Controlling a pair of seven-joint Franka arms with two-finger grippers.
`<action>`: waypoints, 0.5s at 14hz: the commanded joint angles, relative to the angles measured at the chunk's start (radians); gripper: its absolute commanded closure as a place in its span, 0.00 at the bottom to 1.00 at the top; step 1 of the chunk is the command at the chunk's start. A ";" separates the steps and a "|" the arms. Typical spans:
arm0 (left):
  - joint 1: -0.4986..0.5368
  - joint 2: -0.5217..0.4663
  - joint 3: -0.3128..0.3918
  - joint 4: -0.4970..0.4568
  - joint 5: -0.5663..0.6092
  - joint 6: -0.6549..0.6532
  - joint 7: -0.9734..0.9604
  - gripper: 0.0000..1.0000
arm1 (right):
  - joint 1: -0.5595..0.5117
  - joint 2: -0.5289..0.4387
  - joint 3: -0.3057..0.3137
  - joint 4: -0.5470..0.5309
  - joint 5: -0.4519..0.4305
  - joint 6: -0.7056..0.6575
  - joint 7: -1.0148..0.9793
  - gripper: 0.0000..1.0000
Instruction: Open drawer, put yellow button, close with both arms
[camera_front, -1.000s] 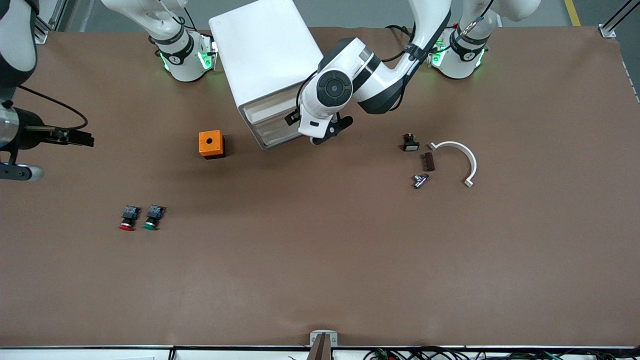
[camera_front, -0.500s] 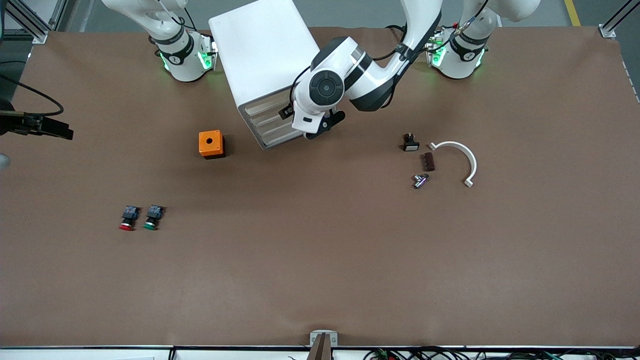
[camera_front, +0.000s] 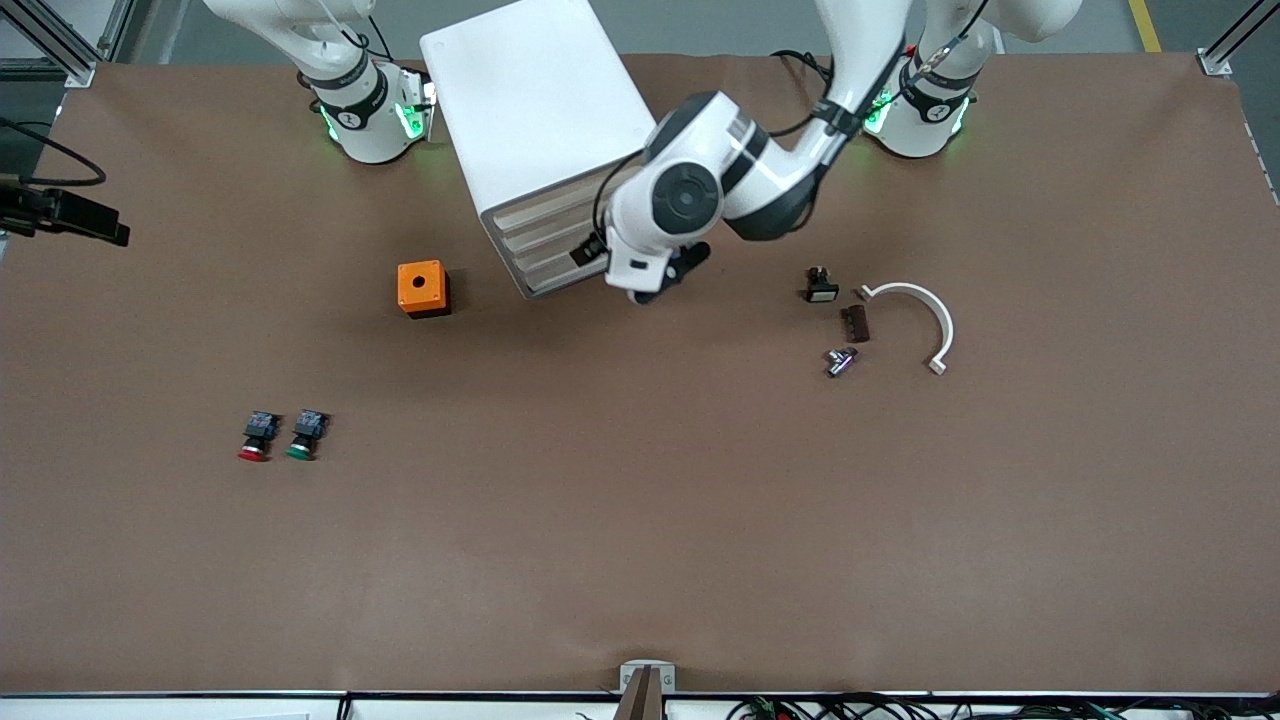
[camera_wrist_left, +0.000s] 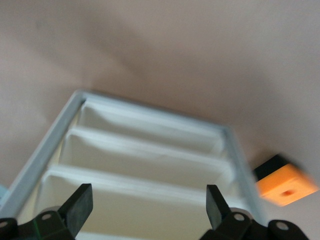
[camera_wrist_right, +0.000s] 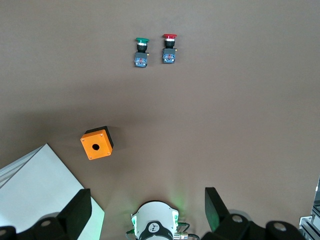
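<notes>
The white cabinet (camera_front: 530, 110) stands between the two bases, its stacked drawers (camera_front: 548, 248) facing the front camera. All the drawer fronts look flush. My left gripper (camera_front: 637, 280) is open and empty just in front of the drawers. In the left wrist view my left gripper (camera_wrist_left: 147, 212) faces the drawer fronts (camera_wrist_left: 150, 165) with nothing between the fingers. My right gripper (camera_front: 108, 228) is open and empty, high over the table's edge at the right arm's end. It also shows in the right wrist view (camera_wrist_right: 146, 212). The yellow button is not in view.
An orange box with a hole (camera_front: 422, 288) sits beside the cabinet. A red-capped button (camera_front: 256, 436) and a green-capped button (camera_front: 305, 435) lie nearer the front camera. A white curved bracket (camera_front: 925, 310) and small dark parts (camera_front: 822, 285) lie toward the left arm's end.
My left gripper pressed in at the drawer fronts, then drew back a little toward the front camera. My right gripper pulled away toward the table's edge.
</notes>
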 joint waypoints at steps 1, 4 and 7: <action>0.103 -0.013 -0.006 0.069 0.094 -0.030 -0.006 0.00 | -0.028 -0.049 0.015 -0.036 -0.004 -0.016 -0.008 0.00; 0.189 -0.063 -0.006 0.072 0.304 -0.116 0.112 0.00 | -0.040 -0.070 0.013 -0.056 0.020 -0.011 -0.014 0.00; 0.310 -0.135 -0.007 0.069 0.363 -0.257 0.336 0.00 | -0.034 -0.092 0.013 -0.093 0.025 0.025 -0.014 0.00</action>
